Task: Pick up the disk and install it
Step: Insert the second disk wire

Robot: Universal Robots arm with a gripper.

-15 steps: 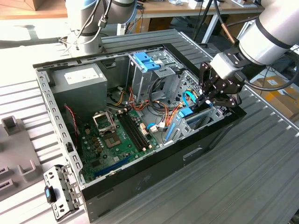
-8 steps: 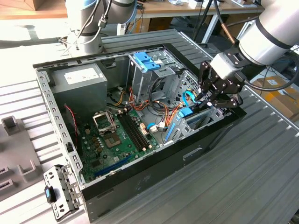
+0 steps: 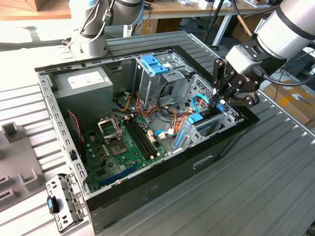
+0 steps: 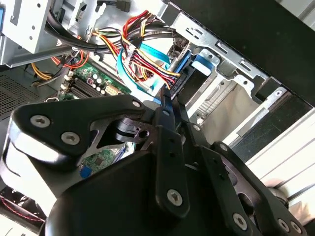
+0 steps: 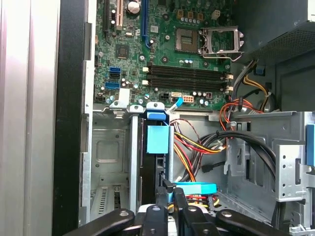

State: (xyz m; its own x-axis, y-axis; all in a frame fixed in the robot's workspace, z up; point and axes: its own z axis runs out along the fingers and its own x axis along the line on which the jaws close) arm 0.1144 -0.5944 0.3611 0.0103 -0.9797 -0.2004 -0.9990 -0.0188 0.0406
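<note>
Gripper poised over open computer case, fingers drawn together on nothing visible, tips at rear edge of disk seated upright in metal drive cage beside motherboard.

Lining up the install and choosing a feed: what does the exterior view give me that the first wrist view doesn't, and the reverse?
Exterior view: the whole open case, the grey power supply, the arm reaching over the cage side, and a loose bracket lying outside the case. First wrist view: a close look into the drive cage, with the disk standing on edge in its slot. Shared: the claw close by the disk, the motherboard and the wire bundle.
</note>
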